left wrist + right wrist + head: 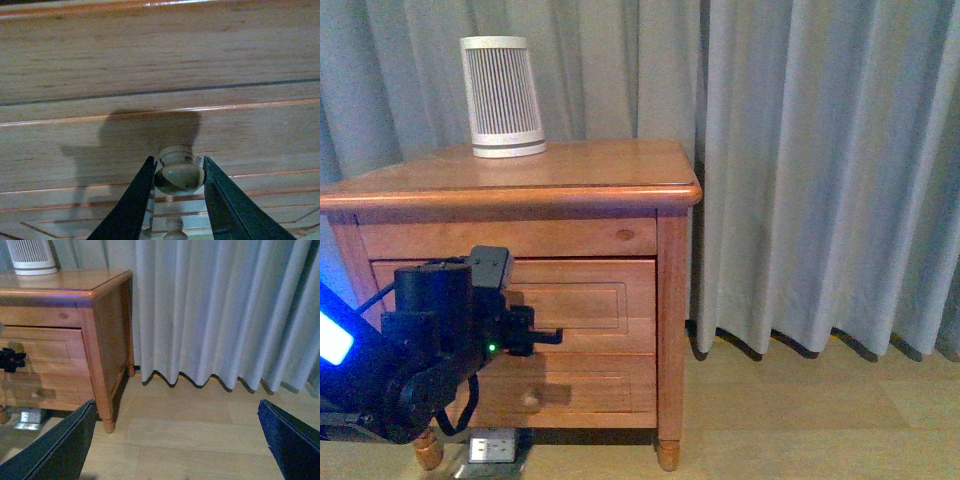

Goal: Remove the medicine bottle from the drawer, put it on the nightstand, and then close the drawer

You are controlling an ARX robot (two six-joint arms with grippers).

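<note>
The honey-wood nightstand (570,172) stands at the left, and its side shows in the right wrist view (107,335). Its upper drawer (605,300) looks pushed in, with no inside showing. My left gripper (552,337) is at the drawer front. In the left wrist view the gripper (178,161) is shut on the drawer's round wooden knob (179,176), one dark finger (135,200) on each side. My right gripper (176,405) is open and empty, above the floor to the right of the nightstand. The medicine bottle is out of view.
A white ribbed tapered device (502,97) stands at the back of the nightstand top. The lower drawer's knob (530,400) shows under my left arm. Grey curtains (820,170) hang behind. A wood floor (200,440) lies to the right. A floor socket (492,447) sits under the nightstand.
</note>
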